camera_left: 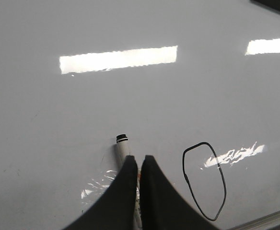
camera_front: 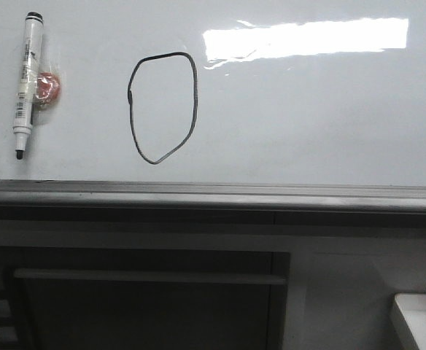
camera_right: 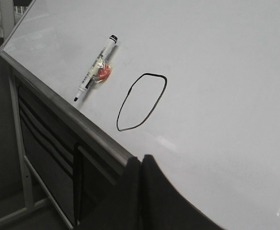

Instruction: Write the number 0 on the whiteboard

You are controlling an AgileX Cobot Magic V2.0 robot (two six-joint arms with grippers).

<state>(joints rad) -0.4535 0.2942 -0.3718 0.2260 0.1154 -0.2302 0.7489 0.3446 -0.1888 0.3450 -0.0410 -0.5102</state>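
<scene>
Black 0 [camera_front: 163,107] sits closed on the whiteboard [camera_front: 308,109] just right of the marker [camera_front: 27,84]; left end effector [camera_left: 139,160], fingers together, is clear of the marker, right end effector [camera_right: 141,160] likewise together, so both should retreat without smudging ink.

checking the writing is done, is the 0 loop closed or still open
Closed: the 0 on the whiteboard runs as one unbroken black line, no gap.
</scene>
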